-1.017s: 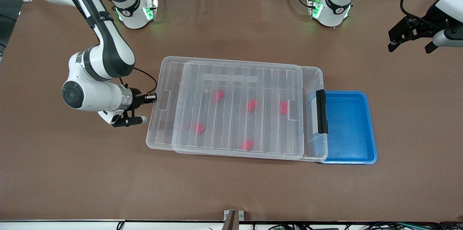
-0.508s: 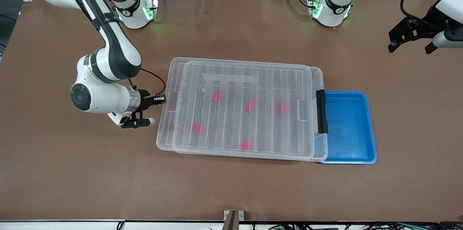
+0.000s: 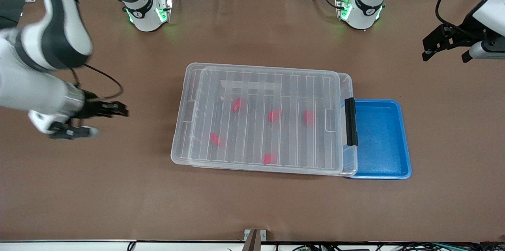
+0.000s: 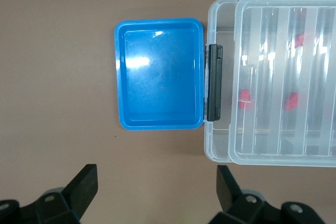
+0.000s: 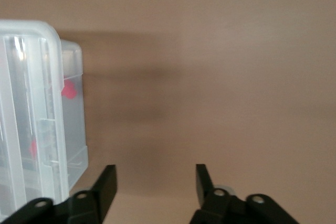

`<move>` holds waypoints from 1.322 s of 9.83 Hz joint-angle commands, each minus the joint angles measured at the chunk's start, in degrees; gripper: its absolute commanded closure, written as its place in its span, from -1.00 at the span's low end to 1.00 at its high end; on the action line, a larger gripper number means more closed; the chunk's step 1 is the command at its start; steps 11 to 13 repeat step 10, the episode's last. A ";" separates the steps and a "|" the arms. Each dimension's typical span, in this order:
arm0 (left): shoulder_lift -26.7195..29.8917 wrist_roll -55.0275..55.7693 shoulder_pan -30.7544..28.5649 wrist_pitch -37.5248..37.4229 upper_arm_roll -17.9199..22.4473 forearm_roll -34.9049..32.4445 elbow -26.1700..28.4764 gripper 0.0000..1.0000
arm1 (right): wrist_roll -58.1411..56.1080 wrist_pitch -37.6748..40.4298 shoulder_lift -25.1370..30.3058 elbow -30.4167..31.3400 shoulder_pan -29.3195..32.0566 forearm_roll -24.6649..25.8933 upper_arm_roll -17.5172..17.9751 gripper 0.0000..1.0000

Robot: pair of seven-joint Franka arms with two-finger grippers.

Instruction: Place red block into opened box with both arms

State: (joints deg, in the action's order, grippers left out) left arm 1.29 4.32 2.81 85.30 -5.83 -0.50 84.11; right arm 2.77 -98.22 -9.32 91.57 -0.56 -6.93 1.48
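Observation:
The clear box (image 3: 349,85) lies mid-table with its ribbed lid (image 3: 260,85) resting over nearly all of it. Only a narrow strip by the black clip handle (image 3: 350,121) is uncovered. Several red blocks show through the lid, one of them (image 3: 274,115) near the middle; the left wrist view shows three (image 4: 244,98) and the right wrist view two (image 5: 69,92). My right gripper (image 3: 110,122) (image 5: 155,174) is open and empty over bare table, apart from the lid's end. My left gripper (image 3: 445,57) (image 4: 156,174) waits open and empty, high over the left arm's end of the table.
A blue tray (image 3: 378,136) (image 4: 157,72) with nothing in it lies against the box's clip end, toward the left arm's end of the table. Brown table surface surrounds the box. The two arm bases (image 3: 146,10) (image 3: 361,6) stand at the table's back edge.
The right gripper, shut against the lid's end, slid the lid toward the clip end. It has since opened and pulled back toward the right arm's end of the table. The left arm barely moved.

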 commanded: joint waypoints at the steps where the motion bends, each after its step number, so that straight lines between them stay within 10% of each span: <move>1: -0.33 -0.63 0.00 0.04 0.12 0.76 1.32 -1.00 | 1.97 0.75 9.73 2.65 -0.49 6.45 -5.23 -1.00; 13: -0.15 -0.63 -0.08 -0.13 0.12 0.50 0.79 -1.00 | 1.01 11.74 11.96 -4.20 0.39 7.01 -7.10 -1.00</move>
